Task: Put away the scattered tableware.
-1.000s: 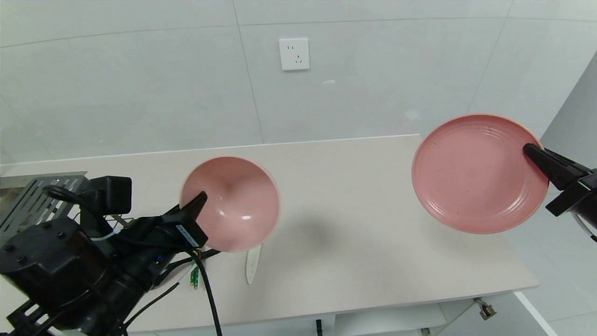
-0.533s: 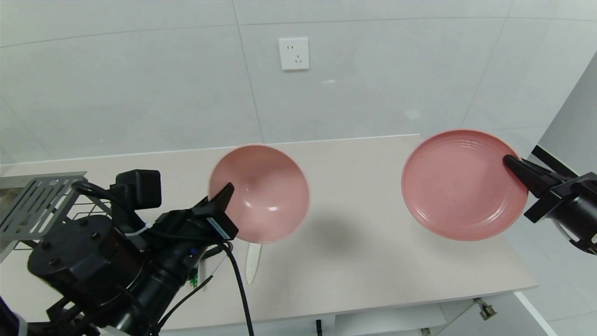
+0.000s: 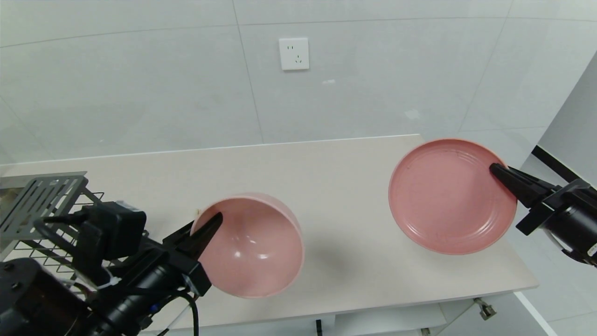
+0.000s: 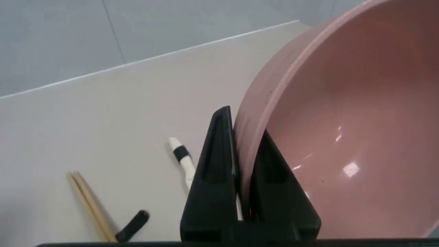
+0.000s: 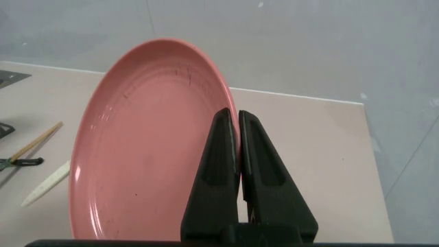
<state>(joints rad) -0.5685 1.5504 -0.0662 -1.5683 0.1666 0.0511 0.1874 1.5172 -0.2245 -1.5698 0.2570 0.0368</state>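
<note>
My left gripper [image 3: 207, 228] is shut on the rim of a pink bowl [image 3: 254, 247], held above the table's front left with its opening facing up and toward me. The left wrist view has the bowl [image 4: 343, 130] close up, its rim clamped between the fingers [image 4: 221, 161]. At the right, my right gripper [image 3: 501, 173] is shut on the edge of a pink plate [image 3: 447, 196], held tilted over the table's right end. That plate [image 5: 147, 144] also fills much of the right wrist view. On the table lie a white knife [image 4: 184, 159] and wooden chopsticks [image 4: 92, 209].
A metal dish rack [image 3: 32, 205] stands at the table's left end. The beige table [image 3: 340, 177] runs to a right edge near the plate, with a tiled wall and a socket [image 3: 294, 53] behind. A black-handled utensil [image 4: 134, 223] lies by the chopsticks.
The left gripper has brought the bowl toward the front, turning its opening more upward. The right gripper has carried the plate left and lower over the table.
</note>
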